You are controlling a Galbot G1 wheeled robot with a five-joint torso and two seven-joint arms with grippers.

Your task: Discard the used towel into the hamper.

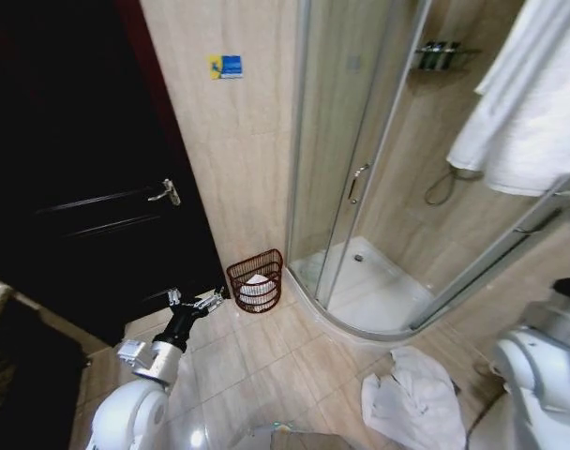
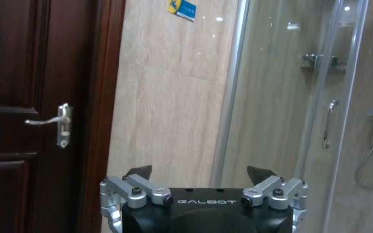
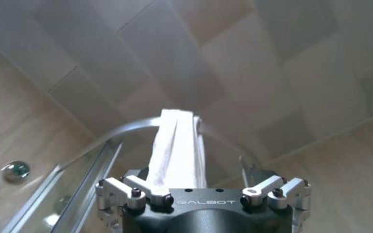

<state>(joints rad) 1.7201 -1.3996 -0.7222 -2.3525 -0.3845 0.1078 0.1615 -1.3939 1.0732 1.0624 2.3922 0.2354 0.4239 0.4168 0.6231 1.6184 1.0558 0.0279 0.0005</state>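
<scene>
The left gripper (image 1: pixel 199 302) is held with its jaws spread and empty, level at about door-handle height, higher than the hamper (image 1: pixel 257 280), which stands against the wall. A white towel (image 1: pixel 529 94) is draped high at the right, above the right gripper (image 3: pixel 199 177), whose jaws are parted.

Hamper on the floor between door and shower.

The hamper (image 1: pixel 256 280) stands against the wall, the door (image 1: pixel 79 169) to its left and the shower enclosure (image 1: pixel 379 187) to its right. The left gripper (image 1: pixel 199 302) hovers at about door-handle height. A towel (image 1: pixel 412 398) lies on the floor before the shower; another hangs over the glass (image 1: pixel 529 103).
</scene>
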